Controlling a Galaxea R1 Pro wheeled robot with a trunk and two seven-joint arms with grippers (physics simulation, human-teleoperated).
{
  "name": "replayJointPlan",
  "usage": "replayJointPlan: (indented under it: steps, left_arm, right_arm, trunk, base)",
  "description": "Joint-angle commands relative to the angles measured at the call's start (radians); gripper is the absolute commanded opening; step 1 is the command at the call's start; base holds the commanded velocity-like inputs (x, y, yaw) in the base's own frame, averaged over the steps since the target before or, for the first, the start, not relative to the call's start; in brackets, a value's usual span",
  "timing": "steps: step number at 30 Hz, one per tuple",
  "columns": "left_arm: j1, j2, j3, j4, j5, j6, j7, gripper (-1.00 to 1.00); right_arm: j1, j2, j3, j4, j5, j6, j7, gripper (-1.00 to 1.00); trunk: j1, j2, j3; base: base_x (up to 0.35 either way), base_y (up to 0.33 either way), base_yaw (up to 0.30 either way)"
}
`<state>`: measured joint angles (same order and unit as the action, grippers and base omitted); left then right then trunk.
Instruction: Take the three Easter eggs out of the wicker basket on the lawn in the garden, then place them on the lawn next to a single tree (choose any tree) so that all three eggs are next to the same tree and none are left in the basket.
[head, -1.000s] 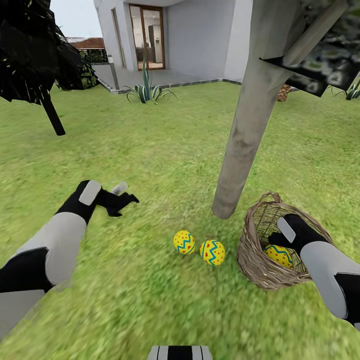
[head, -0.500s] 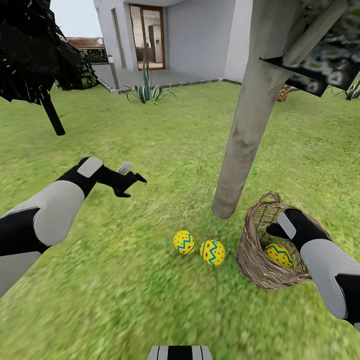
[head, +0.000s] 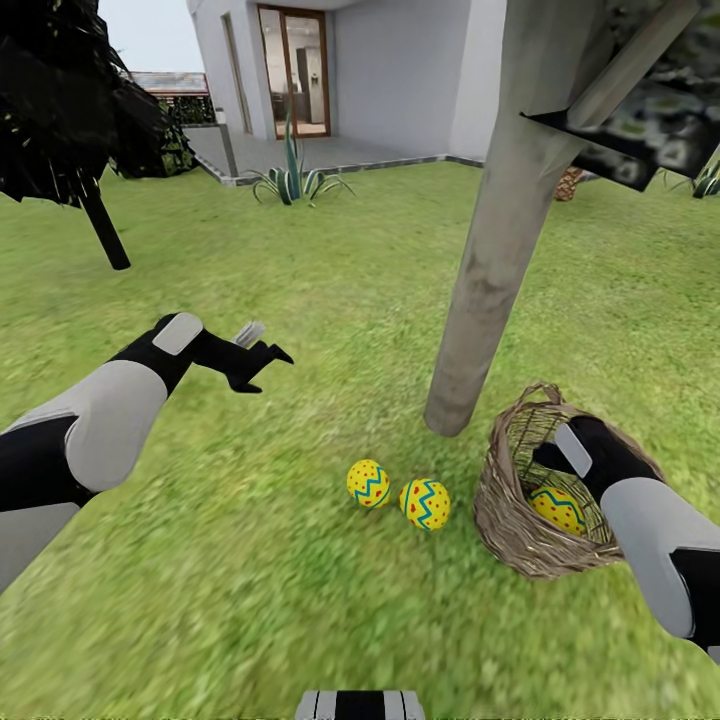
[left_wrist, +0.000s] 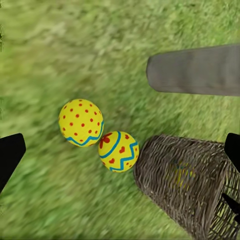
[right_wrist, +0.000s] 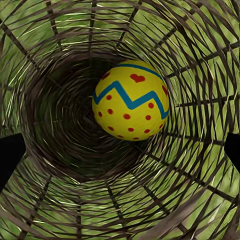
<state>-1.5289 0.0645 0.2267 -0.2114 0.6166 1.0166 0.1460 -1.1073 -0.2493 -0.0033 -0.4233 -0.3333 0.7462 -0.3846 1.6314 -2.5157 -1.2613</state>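
Inside brown woven-twig basket (head: 520, 520): one yellow zigzag-banded egg (right_wrist: 131, 100), right pincer (head: 548, 458) above it, spread wide, empty. Beside pale grey trunk (head: 490, 260), on mottled green lawn (head: 300, 300): two matching eggs (head: 369, 484) (head: 425, 504), close together. Left pincer (head: 262, 360) raised, released, well apart.

The left gripper (head: 262, 352) has been raised farther from the lawn (head: 300, 600); the right gripper (head: 548, 462) has been drawn up within the wicker basket (head: 505, 520).

Lawn (head: 300, 280), tree (head: 495, 250), wicker basket (head: 510, 500), three eggs.
Two eggs (head: 368, 484) (head: 425, 504) close together, on grass before the trunk foot; basket right of them, third egg (head: 558, 510) inside.
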Motion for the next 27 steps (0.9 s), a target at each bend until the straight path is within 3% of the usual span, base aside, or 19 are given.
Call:
replayJointPlan:
  steps: [1, 9, 12, 15, 20, 27]
  left_arm:
    - [0.000, 0.000, 0.002, -0.001, 0.011, 0.003, 0.010, 1.00]
    - [0.000, 0.000, 0.002, 0.000, 0.009, 0.003, 0.012, 1.00]
    - [0.000, 0.000, 0.002, -0.001, 0.008, 0.002, 0.012, 1.00]
    - [0.000, 0.000, 0.002, -0.001, 0.008, 0.002, 0.012, 1.00]
    - [0.000, 0.000, 0.002, 0.000, 0.007, 0.002, 0.012, 1.00]
    - [0.000, 0.007, 0.002, 0.000, 0.007, 0.002, 0.012, 1.00]
  right_arm:
    - [0.000, 0.000, 0.000, -0.002, -0.010, 0.002, -0.008, 1.00]
    - [0.000, 0.003, 0.000, -0.001, -0.010, 0.002, -0.007, 1.00]
    - [0.001, 0.026, -0.001, -0.001, -0.008, -0.016, -0.008, 1.00]
    - [0.001, 0.030, 0.000, -0.002, -0.007, -0.021, -0.008, 1.00]
    - [0.001, 0.027, 0.000, -0.006, -0.007, -0.022, -0.008, 1.00]
    - [0.000, 0.013, -0.006, -0.007, -0.006, 0.040, -0.015, 1.00]
  trunk:
    - [0.000, -0.001, -0.005]
    - [0.004, -0.003, -0.036]
    - [0.005, -0.003, -0.047]
    - [0.006, -0.004, -0.059]
    - [0.009, -0.005, -0.078]
    - [0.009, -0.005, -0.078]
  base:
    - [0.000, 0.000, 0.000]
    - [0.000, 0.000, 0.000]
    - [0.000, 0.000, 0.000]
    - [0.000, 0.000, 0.000]
    - [0.000, 0.000, 0.000]
    - [0.000, 0.000, 0.000]
